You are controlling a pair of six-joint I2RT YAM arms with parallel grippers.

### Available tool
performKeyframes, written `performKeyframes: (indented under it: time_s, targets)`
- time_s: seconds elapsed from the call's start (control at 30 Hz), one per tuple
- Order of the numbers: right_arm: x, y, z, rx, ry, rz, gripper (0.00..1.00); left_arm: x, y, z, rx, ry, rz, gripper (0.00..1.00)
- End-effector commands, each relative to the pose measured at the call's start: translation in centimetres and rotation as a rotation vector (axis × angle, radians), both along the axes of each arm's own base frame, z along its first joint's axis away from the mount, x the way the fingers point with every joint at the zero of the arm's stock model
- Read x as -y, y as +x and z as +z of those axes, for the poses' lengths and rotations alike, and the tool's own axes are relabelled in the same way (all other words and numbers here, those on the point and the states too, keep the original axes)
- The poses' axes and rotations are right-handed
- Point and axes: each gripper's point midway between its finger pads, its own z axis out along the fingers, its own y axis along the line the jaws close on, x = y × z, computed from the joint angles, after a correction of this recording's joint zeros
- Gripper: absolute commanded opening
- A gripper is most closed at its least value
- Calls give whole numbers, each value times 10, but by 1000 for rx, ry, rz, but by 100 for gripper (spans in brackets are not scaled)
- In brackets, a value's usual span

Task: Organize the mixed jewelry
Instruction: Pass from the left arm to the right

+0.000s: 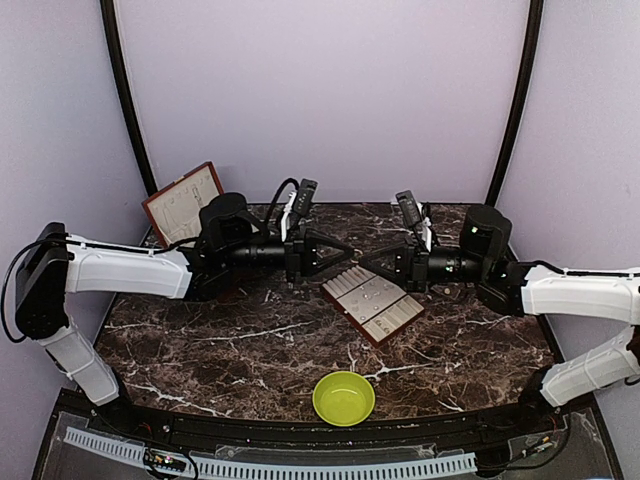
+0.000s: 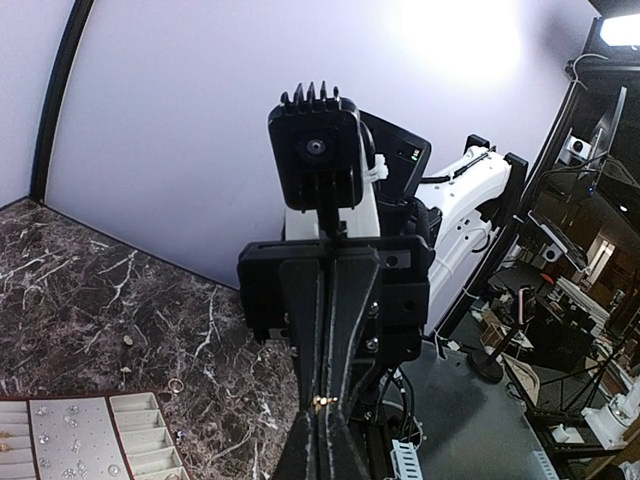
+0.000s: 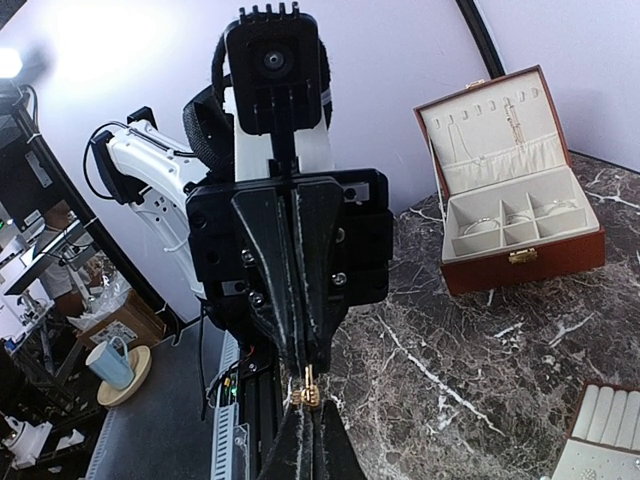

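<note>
Mixed jewelry point(image 2: 75, 445) is scattered over several spots, so let's take it from the front. Nearest us, the green bowl point(image 1: 344, 397) sits at the front edge of the marble table point(image 1: 200, 350). Just past it, the padded tray point(image 1: 372, 303) lies at an angle in the middle, and the left wrist view shows tiny pale pieces point(image 2: 40, 410) dotted over its flat cream panel. A small ring point(image 2: 176, 385) lies loose on the marble just beyond the tray.

Above the tray's far end, look at this: the left gripper point(image 1: 347, 252) and the right gripper point(image 1: 364, 258) are nose to nose in the air, both with jaws pressed together. A small gold piece point(image 3: 306, 395) sits exactly where the two sets of tips meet. I cannot tell which pair has it pinched.

At the far left, behind the left arm, the red-brown box point(image 3: 520, 255) stands with its lid up. Thin silvery hoops point(image 3: 480, 226) rest in its cream compartments.
</note>
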Motion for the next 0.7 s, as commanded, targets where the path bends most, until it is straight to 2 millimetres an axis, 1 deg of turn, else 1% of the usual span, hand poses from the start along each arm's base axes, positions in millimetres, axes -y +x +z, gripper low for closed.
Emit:
performKeyframes:
  time_s: [0.0,0.03,0.07,0.1,0.13,0.17,0.2,0.23,0.3,0.37,0.4,0.43,0.5,0.53,0.57,0.6,0.63,0.67]
  targets:
    - [-1,3,22,54,61,-26,0,-8,-6,15,32,-34,-2,0]
    - [0,4,21,55,60,-38,0,-8,-6,14,34,-32,-1,0]
    - [1,6,20,59,55,-54,0,-8,-5,13,33,-29,3,2]
    - [2,9,18,60,44,-74,0,-9,-5,14,36,-28,6,7]
    - [4,13,17,65,27,-98,0,-9,-4,14,34,-24,14,20]
    - [5,16,14,69,6,-117,0,-11,-5,15,37,-23,21,28]
    - [6,20,10,75,-20,-137,0,-12,-3,14,37,-21,36,43]
    - [8,23,3,71,-56,-153,0,-14,-3,16,44,-19,44,52]
    - [14,31,-4,86,-116,-191,0,-18,0,17,52,-6,76,58]
    - [21,41,-15,98,-191,-234,0,-25,5,17,55,10,110,62]
    - [27,50,-20,103,-231,-270,0,-30,10,14,52,18,127,63]
    - [31,56,-25,105,-268,-291,0,-35,12,16,51,22,138,65]
    - [42,73,-38,101,-362,-360,0,-47,21,13,34,48,170,65]
    - [47,81,-44,95,-413,-390,0,-55,30,14,37,59,199,66]
    - [52,87,-51,87,-465,-415,0,-61,34,9,16,95,220,66]
    - [56,94,-57,82,-507,-436,0,-71,42,13,35,105,251,66]
    - [59,99,-61,81,-542,-455,0,-76,43,7,19,141,256,66]
    - [62,104,-66,77,-574,-470,0,-85,48,14,49,141,275,66]
